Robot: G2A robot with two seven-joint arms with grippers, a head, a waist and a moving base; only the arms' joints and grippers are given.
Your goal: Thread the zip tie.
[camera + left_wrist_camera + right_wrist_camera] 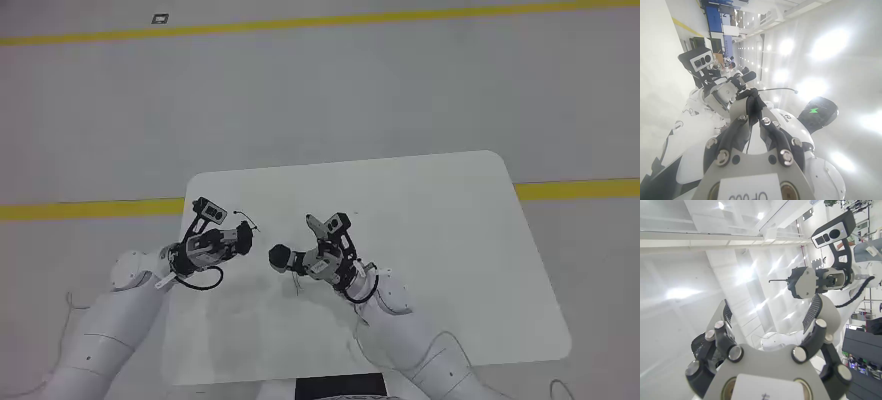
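Two arms are over the white table, near its close edge. The left gripper is pinched tight on a thin black zip tie. It holds the tie up in the air, above the table and not touching it.

From the left wrist, the fingers of that gripper press together on the tie. One long, thin end of the zip tie sticks out past the fingertips and has a small knob at its tip. The other end hangs back between the fingers.

The right gripper is just beside the left one and faces it, but they do not touch. It is open wide and holds nothing. From the right wrist, its two ridged pads are far apart. Beyond them are the left gripper and the zip tie poking out of it.

Yellow lines run across the grey floor past the table.
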